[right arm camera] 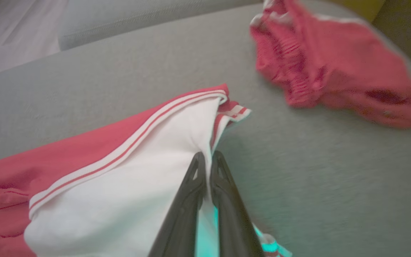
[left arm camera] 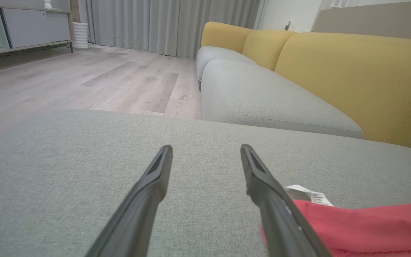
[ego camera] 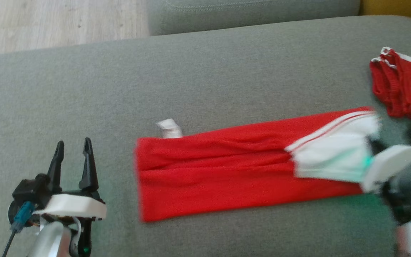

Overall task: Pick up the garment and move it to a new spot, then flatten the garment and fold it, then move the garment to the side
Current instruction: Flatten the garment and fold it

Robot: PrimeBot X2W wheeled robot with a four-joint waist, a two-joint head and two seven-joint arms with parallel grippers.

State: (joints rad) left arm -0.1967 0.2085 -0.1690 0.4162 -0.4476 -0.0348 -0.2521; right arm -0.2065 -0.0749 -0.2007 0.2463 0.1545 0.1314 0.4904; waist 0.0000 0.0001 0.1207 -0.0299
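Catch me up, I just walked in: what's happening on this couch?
The robot's right gripper is shut on the white end of a long red garment that lies stretched across the grey cushion. Its left gripper is open, off the garment's opposite end, holding nothing. A second red garment lies bunched farther to the right.

The garment is coloured bright red, with a white panel edged in red-and-white stripes. The sofa cushion under it is grey. A second garment beside it is red, trimmed white.
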